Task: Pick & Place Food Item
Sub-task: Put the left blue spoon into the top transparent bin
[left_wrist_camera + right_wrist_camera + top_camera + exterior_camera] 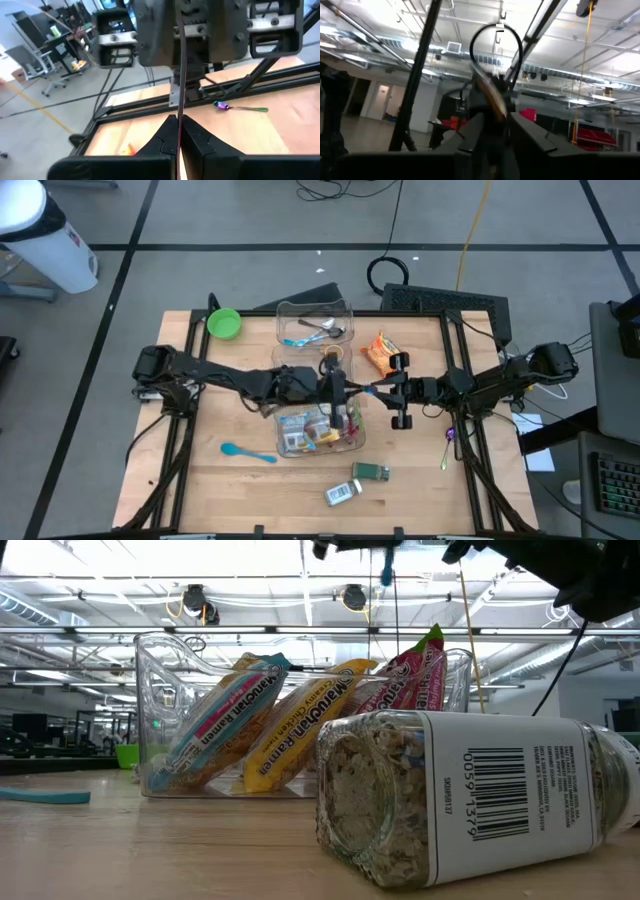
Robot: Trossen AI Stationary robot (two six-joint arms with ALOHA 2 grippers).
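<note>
Above the clear plastic bin (318,430) at the table's middle, both arms met nose to nose. The left gripper (338,390) had its fingers pressed together on a thin, coloured metal spoon seen edge-on (178,120); from its wrist camera the spoon ran as a dark line straight up between the pads. The right gripper (385,390) faced it from the other side, touching the same spoon, though whether its fingers were clamped or letting go I could not tell. It looked like a handover in mid-air, right over the bin.

In the bin below stood three ramen packets (300,720), leaning in a row – blue, yellow and pink-edged wrappers. An orange snack bag (380,352) lay on the wooden table (250,490) near the right arm, a clear glass jar of oats (470,802) lay on its side up front, and a second clear bin with spoons (315,325) sat farther back.

That held spoon seemed light, rigid and slick. Best taken flat across its handle, firmly, or it would slip or turn
</note>
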